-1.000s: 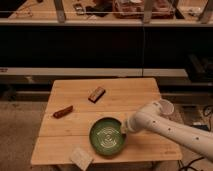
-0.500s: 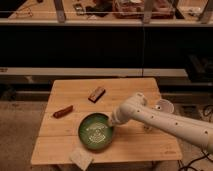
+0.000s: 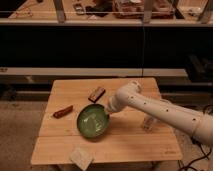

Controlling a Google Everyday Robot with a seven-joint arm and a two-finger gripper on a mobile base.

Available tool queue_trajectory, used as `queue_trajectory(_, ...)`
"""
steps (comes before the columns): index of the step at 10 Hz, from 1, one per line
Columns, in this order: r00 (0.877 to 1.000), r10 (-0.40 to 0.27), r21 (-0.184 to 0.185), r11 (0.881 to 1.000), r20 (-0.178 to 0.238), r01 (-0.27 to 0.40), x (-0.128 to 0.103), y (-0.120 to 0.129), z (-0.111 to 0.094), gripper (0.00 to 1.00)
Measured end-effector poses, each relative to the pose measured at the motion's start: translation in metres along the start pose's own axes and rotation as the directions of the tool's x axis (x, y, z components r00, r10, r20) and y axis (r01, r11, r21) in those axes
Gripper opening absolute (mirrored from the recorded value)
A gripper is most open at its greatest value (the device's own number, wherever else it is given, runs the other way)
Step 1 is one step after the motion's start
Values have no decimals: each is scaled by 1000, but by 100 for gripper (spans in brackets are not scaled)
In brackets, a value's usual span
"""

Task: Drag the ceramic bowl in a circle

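The green ceramic bowl sits on the wooden table, left of the middle, with pale marks inside and a darker rim. My gripper comes in from the right on a white arm and sits at the bowl's upper right rim, touching it.
A dark snack bar lies behind the bowl. A reddish-brown stick-shaped item lies to its left. A pale packet rests at the front edge. A small clear object stands under the arm. Dark shelving runs behind the table.
The bowl has moved left and toward the back of the table, with my gripper at its rim moving along with it. The arm has stretched further left.
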Motion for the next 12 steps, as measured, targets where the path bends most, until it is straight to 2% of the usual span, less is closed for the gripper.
queue_trajectory(2, 998, 62, -38, 997, -15, -62, 2, 39, -13, 0)
queue_trajectory(5, 984, 175, -94, 980, -34, -178, -19, 96, -34, 0)
queue_trajectory(8, 974, 222, -128, 966, -40, -225, -46, 114, -50, 0)
queue_trajectory(12, 960, 281, -137, 950, -7, -280, -115, 109, -50, 0)
